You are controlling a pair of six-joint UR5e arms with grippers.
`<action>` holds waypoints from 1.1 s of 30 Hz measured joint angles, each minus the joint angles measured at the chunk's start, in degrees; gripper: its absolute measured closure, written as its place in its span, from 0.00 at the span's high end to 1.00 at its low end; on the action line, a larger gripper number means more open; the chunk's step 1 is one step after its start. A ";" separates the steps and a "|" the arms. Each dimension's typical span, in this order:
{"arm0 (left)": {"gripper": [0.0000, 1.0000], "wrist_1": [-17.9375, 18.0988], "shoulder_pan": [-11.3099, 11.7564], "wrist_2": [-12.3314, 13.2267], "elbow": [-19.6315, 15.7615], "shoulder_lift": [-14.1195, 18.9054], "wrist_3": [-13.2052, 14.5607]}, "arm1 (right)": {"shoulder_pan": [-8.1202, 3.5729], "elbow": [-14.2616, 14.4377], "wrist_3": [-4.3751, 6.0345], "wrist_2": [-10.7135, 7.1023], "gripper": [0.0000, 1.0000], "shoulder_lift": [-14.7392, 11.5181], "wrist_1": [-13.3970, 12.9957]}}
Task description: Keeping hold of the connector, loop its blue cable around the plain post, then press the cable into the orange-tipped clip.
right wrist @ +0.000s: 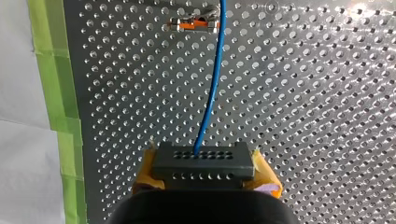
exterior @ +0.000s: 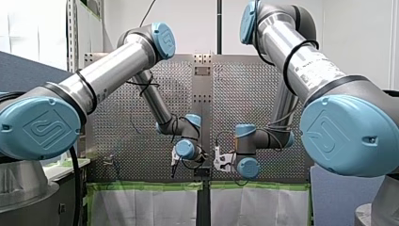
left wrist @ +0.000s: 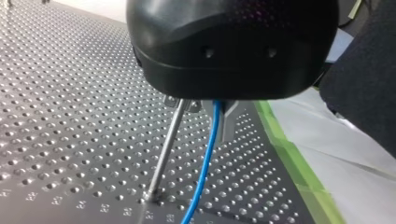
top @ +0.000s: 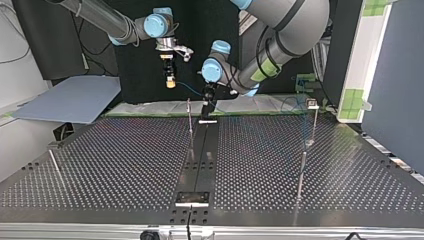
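My right claw [right wrist: 205, 173] is clamped on the connector [right wrist: 203, 158], held in front of the upright board so the cable [right wrist: 212, 84] runs straight ahead past the clip [right wrist: 194, 23]. The cable also drops from under my left claw [left wrist: 205, 109], just beside the post [left wrist: 163, 154], probably to steer the loop. I cannot tell that claw's grip.

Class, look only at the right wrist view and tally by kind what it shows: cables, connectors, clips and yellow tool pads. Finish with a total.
Blue cable: 1
Connector: 1
Orange-tipped clip: 1
Yellow tool pads: 2
Total: 5
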 joint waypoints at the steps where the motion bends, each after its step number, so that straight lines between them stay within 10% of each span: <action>1: 0.01 0.34 0.00 -0.10 -0.01 0.00 -0.04 | 0.00 -0.04 0.00 -0.01 0.00 0.07 0.00; 15: 0.01 2.76 0.07 -0.98 -0.02 -0.04 -0.65 | -1.24 -4.81 -0.04 -0.43 0.00 6.20 3.60; 33: 0.01 4.30 -0.63 -3.75 1.21 -1.92 2.47 | -2.84 -9.65 -0.61 -0.84 0.00 6.69 7.60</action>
